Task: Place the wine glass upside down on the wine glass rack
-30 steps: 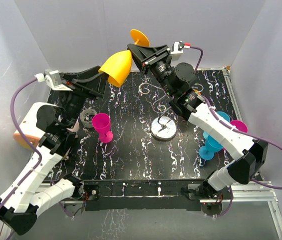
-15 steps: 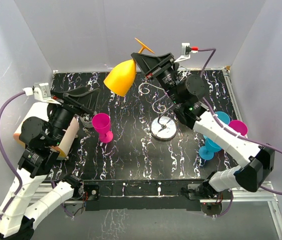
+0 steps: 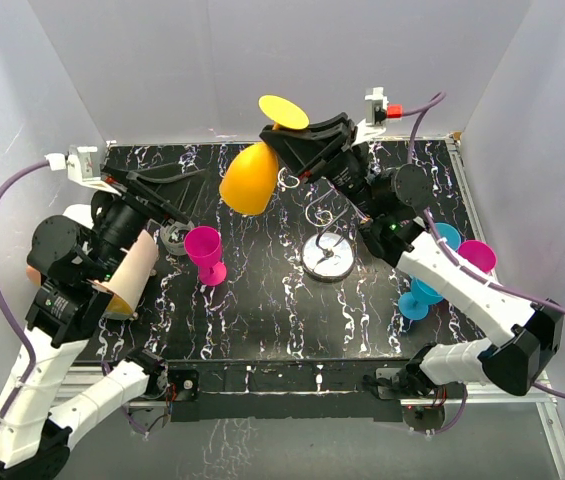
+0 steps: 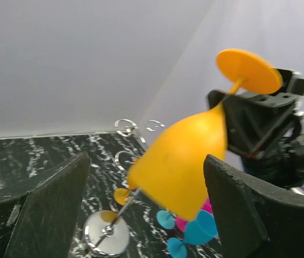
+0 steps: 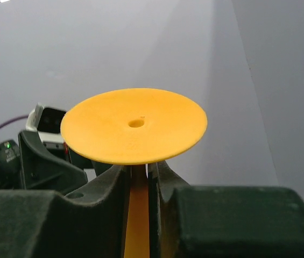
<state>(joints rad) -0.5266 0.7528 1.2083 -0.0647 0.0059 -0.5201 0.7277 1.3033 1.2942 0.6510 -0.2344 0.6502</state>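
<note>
The orange wine glass (image 3: pixel 250 180) hangs in the air, bowl down and tilted left, with its round foot (image 3: pixel 284 111) on top. My right gripper (image 3: pixel 290 138) is shut on its stem; in the right wrist view the stem (image 5: pixel 138 209) sits between the fingers under the foot (image 5: pixel 134 125). The wine glass rack stands below and to the right, with a shiny disc base (image 3: pixel 328 255) and wire loops (image 3: pixel 294 178). My left gripper (image 3: pixel 177 190) is open and empty, left of the bowl. In the left wrist view the glass (image 4: pixel 186 161) shows beyond the fingers (image 4: pixel 49 209), with the rack base (image 4: pixel 107 239) below.
A pink glass (image 3: pixel 205 252) stands upright left of the rack. Blue glasses (image 3: pixel 424 290) and another pink glass (image 3: pixel 478 252) lie at the right edge. A grey ring (image 3: pixel 174 236) lies by the left arm. Grey walls enclose the black marbled table (image 3: pixel 262 320).
The right gripper has turned the orange glass so its foot points up and its bowl down, nearer the rack's loops. The left arm has drawn back from the bowl.
</note>
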